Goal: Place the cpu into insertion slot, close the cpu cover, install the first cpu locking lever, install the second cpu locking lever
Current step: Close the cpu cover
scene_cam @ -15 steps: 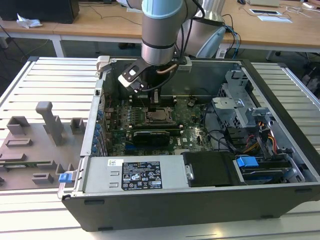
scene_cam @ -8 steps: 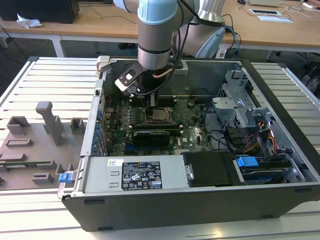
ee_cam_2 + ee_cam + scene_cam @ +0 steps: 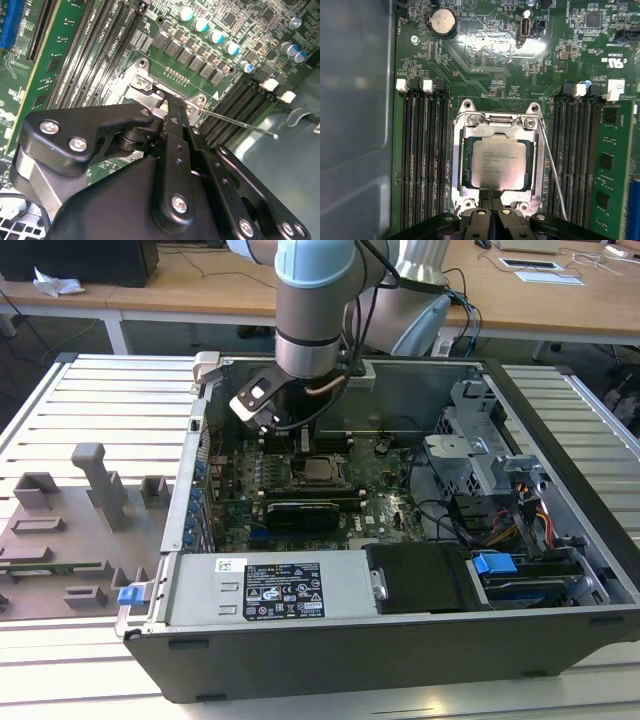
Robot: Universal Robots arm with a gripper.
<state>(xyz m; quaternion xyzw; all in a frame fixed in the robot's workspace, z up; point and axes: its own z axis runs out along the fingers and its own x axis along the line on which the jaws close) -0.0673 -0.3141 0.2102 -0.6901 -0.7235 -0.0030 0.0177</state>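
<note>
At ten o'clock of the pale silver square chip (image 3: pixel 318 472), exterior view, my pinched-shut, seemingly empty end effector (image 3: pixel 304 443) could slip, letting the dark-grey metal cover frame (image 3: pixel 497 131) spring open.

You have on the slatted worktop (image 3: pixel 110 400): one open computer case (image 3: pixel 400 660); green motherboard (image 3: pixel 385 490) inside; black memory slots (image 3: pixel 422 160); coin battery (image 3: pixel 442 22); labelled power supply (image 3: pixel 270 590); grey fixtures (image 3: pixel 100 485), exterior view's left.

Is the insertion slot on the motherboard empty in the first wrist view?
No, the silver-topped cpu lies flat inside the metal rim of the insertion slot.
</note>
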